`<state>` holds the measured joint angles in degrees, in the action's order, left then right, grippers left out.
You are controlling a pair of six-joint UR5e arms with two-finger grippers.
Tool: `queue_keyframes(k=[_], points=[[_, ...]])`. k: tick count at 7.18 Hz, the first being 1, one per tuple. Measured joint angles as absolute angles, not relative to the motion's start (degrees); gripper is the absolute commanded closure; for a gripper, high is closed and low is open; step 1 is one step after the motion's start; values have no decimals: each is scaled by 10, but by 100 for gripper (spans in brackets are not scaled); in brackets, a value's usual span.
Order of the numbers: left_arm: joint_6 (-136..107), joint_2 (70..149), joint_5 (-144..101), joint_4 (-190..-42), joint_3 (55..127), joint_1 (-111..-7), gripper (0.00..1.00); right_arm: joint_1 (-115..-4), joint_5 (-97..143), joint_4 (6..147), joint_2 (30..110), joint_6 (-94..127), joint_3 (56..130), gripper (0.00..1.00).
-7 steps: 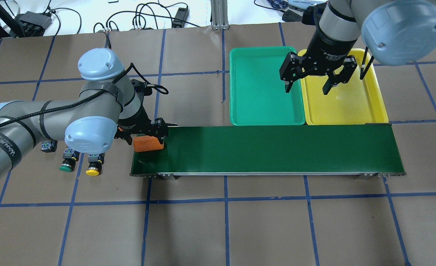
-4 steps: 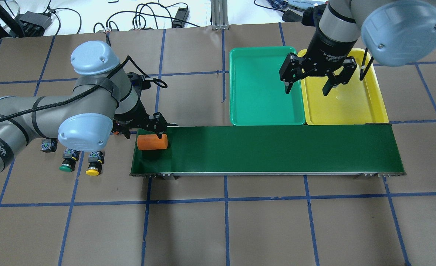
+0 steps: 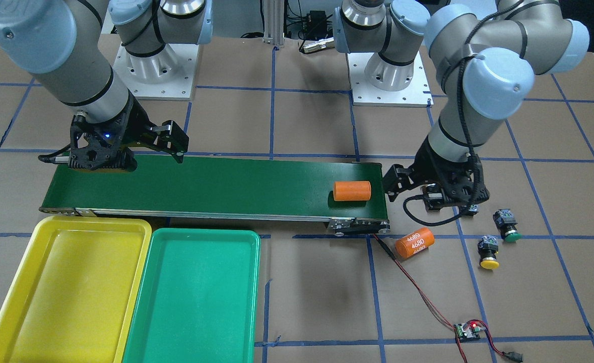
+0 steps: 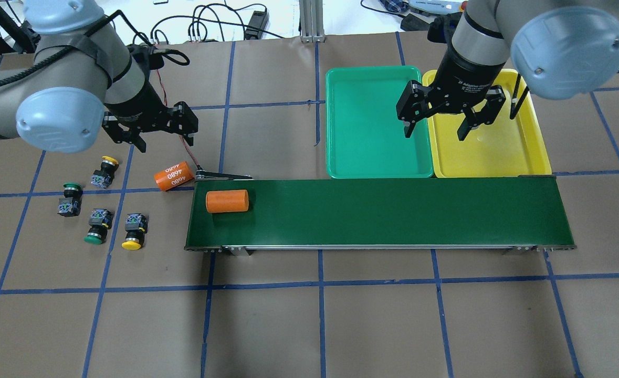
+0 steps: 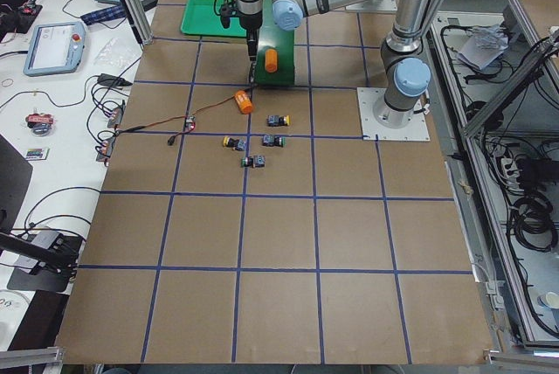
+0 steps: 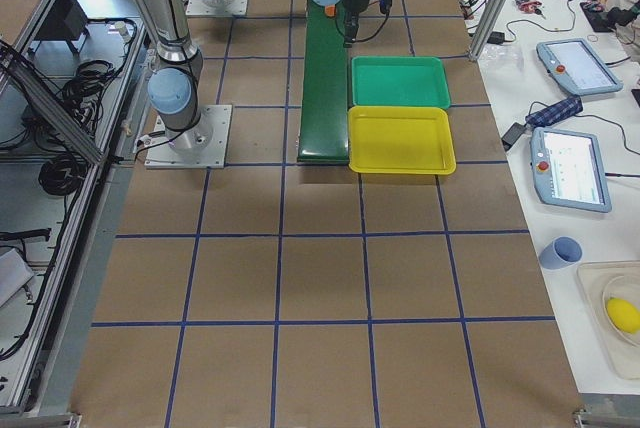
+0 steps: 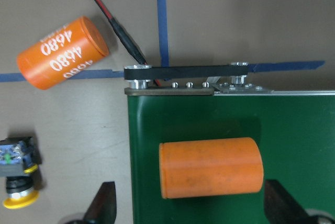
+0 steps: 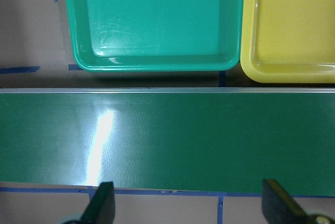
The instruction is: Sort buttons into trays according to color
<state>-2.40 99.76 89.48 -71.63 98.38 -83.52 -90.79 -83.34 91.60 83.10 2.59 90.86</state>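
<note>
Several buttons lie on the brown table left of the belt: a yellow-capped button (image 4: 104,171), a green-capped button (image 4: 69,198), another green one (image 4: 96,226) and another yellow one (image 4: 133,231). My left gripper (image 4: 166,144) hangs open and empty beyond them, above the table near the belt's left end. Its wrist view shows one yellow button (image 7: 18,182) and both fingertips (image 7: 104,205) spread wide. My right gripper (image 4: 436,132) hovers open and empty over the belt, beside the green tray (image 4: 377,79) and the yellow tray (image 4: 498,152). Both trays hold nothing.
A plain orange cylinder (image 4: 227,201) lies on the left end of the dark green conveyor belt (image 4: 393,210). An orange cylinder marked 4680 (image 4: 174,176) lies on the table by the belt's corner, next to a red-black wire (image 7: 118,28). A small circuit board (image 3: 467,330) sits nearer the operators.
My left gripper let go of the plain orange cylinder on the belt's left end, then rose and drew back towards the far left. That uncovered two buttons and the 4680 cylinder. The right arm stayed put.
</note>
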Motion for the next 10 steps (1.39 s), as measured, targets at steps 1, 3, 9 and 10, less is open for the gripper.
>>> queue_keyframes(k=[1,3,9,10], points=[[-37,1016,893,-707,979,-809,0,-908,-835,916,832,26,909,0],[-74,1063,892,-670,975,-791,0,-909,-836,916,832,27,910,0],[-84,1155,893,-612,985,-789,0,-910,-867,919,831,24,910,0],[-82,1159,893,-612,985,-789,0,-910,-867,919,830,24,910,0]])
